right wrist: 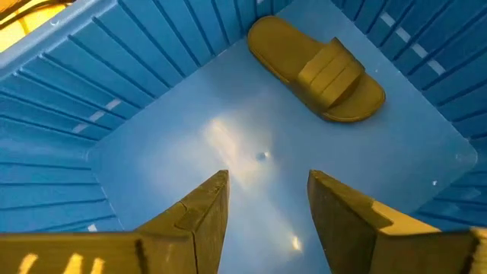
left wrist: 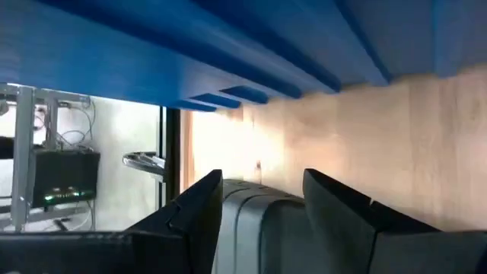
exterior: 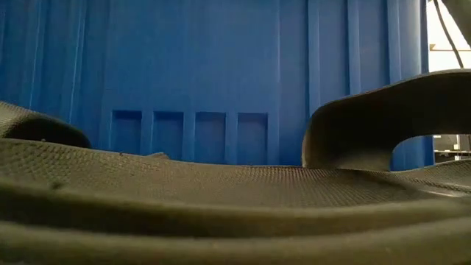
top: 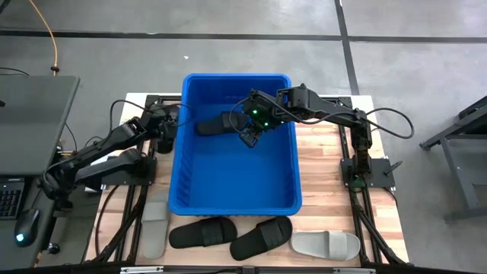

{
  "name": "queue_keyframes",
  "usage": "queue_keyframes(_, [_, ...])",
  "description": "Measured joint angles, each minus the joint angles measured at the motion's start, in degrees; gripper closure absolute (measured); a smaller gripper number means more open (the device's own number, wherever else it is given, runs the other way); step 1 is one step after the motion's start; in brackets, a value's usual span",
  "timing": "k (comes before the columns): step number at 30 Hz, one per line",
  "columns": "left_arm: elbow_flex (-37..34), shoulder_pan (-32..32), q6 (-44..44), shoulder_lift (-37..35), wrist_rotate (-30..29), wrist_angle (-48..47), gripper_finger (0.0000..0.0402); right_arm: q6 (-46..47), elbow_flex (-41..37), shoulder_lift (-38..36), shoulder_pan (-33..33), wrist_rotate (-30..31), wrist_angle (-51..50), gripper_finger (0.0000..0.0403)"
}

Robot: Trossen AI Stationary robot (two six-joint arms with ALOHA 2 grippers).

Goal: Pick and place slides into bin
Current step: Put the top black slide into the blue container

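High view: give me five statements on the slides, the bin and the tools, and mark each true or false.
1. One black slide lies inside the blue bin. True.
2. The right tool grips a slide. False: its fingers stand apart over the bin floor with nothing between them.
3. Four slides lie on the table in front of the bin. True.
4. All the slides outside the bin are black. False: two are black, two light grey.
5. The left tool hangs over the bin. False: it sits outside the bin's left wall.
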Motion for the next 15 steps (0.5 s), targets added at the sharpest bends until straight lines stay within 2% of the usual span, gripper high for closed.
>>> queue_keyframes(3, [0.1, -0.2, 0.7, 2.7, -3.3, 2.0, 0.0229, 0.1, 0.0, 0.0, 0.0, -0.2, 0.0, 0.0236])
queue_keyframes(9, [0.1, -0.1, 0.0, 5.9, -3.5, 2.6, 0.0229, 0.1, 0.0, 0.0, 0.0, -0.1, 0.0, 0.0236])
queue_keyframes(15, [0.1, -0.1, -0.9, 9.4, -6.1, 3.3, 0.0229, 0.0, 0.0, 0.0, 0.0, -0.1, 0.0, 0.0236])
